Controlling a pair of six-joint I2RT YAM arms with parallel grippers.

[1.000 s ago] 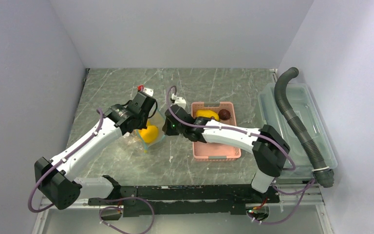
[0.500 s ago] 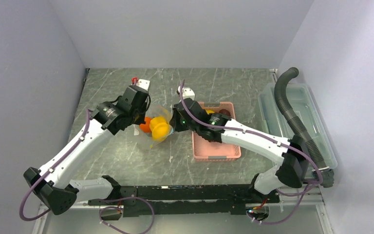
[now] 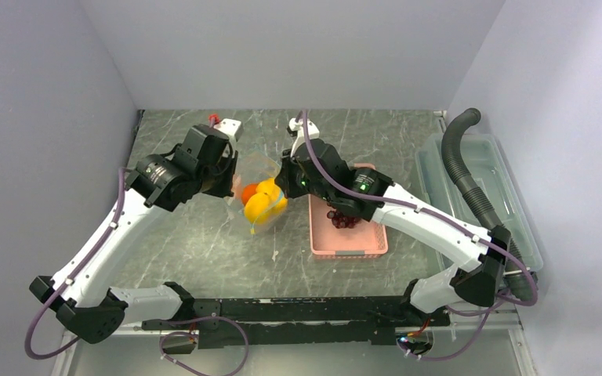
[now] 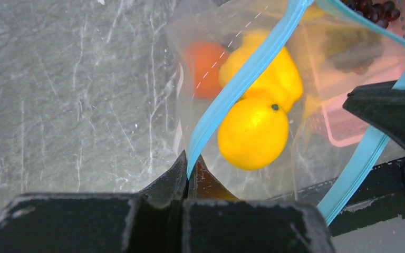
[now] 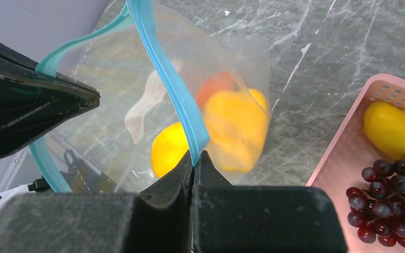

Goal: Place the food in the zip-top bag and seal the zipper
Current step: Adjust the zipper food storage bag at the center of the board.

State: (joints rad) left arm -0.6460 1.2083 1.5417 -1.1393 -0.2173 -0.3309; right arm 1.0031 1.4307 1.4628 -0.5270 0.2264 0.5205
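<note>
Top external shows left tool (image 4: 188, 163) and right tool (image 5: 194, 158) each pinching the zipper (image 4: 242, 79), zip-top bag (image 3: 262, 168) hanging beside pink basket (image 3: 349, 252).

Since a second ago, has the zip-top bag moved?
Yes. In the top view the zip-top bag has shifted right, toward the pink basket, and slightly farther from the arm bases.

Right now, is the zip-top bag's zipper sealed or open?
Open. The two teal strips of the zipper run apart in both wrist views, the left tool and right tool each pinching one, food visible between them.
</note>
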